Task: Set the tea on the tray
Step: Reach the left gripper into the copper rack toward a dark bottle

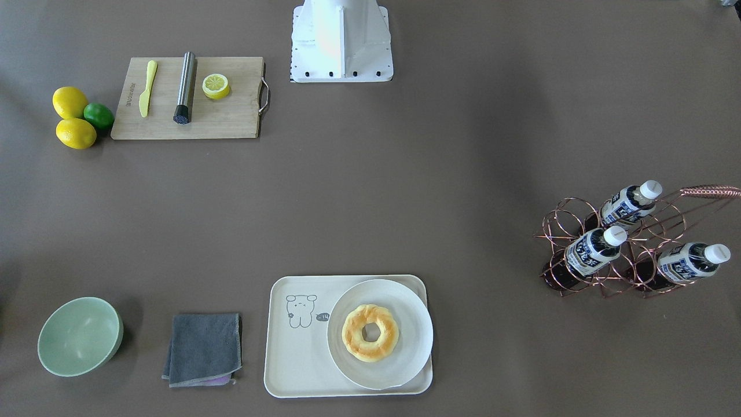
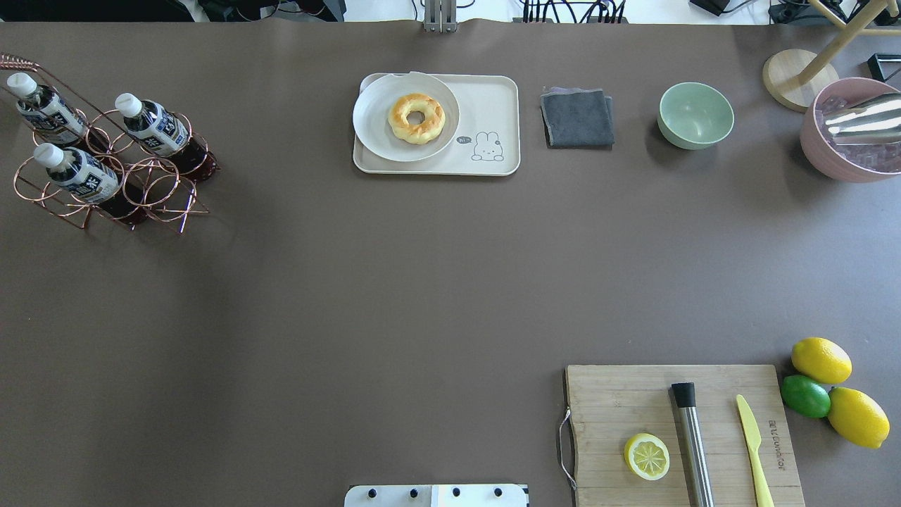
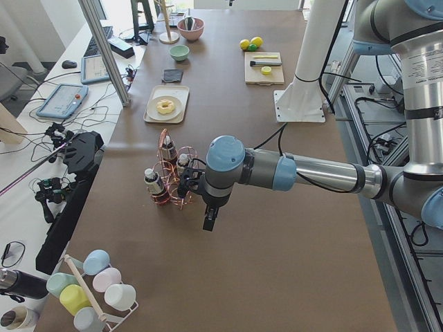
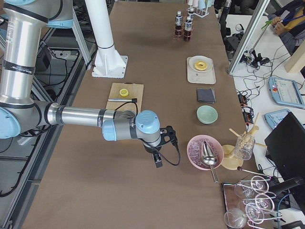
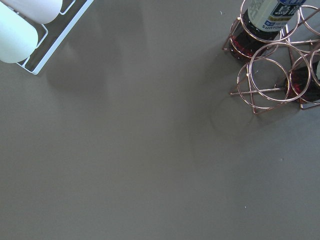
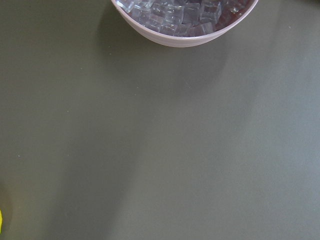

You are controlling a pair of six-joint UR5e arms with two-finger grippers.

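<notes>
Three tea bottles point(image 1: 593, 250) point(image 2: 151, 125) with white caps and navy-and-white labels lean in a copper wire rack point(image 2: 162, 204) at the table's left end. The cream tray point(image 1: 295, 353) point(image 2: 493, 105) with the drawn bear lies at the far middle edge. A round plate point(image 2: 373, 120) with a doughnut point(image 2: 417, 118) covers about half of it. My left gripper point(image 3: 208, 223) hangs over the table beside the rack. My right gripper point(image 4: 157, 161) hangs near a pink ice bowl point(image 4: 204, 151). Both show only in side views, so I cannot tell whether they are open or shut. The left wrist view shows the rack and a bottle point(image 5: 275, 12).
A wooden cutting board point(image 2: 619, 401) with a lemon half point(image 2: 647, 456), a steel muddler point(image 2: 693, 443) and a yellow knife point(image 2: 752, 451) lies near right. Lemons point(image 2: 821, 360) and a lime point(image 2: 805, 396) sit beside it. A grey cloth point(image 2: 577, 117) and a green bowl point(image 2: 695, 115) lie right of the tray.
</notes>
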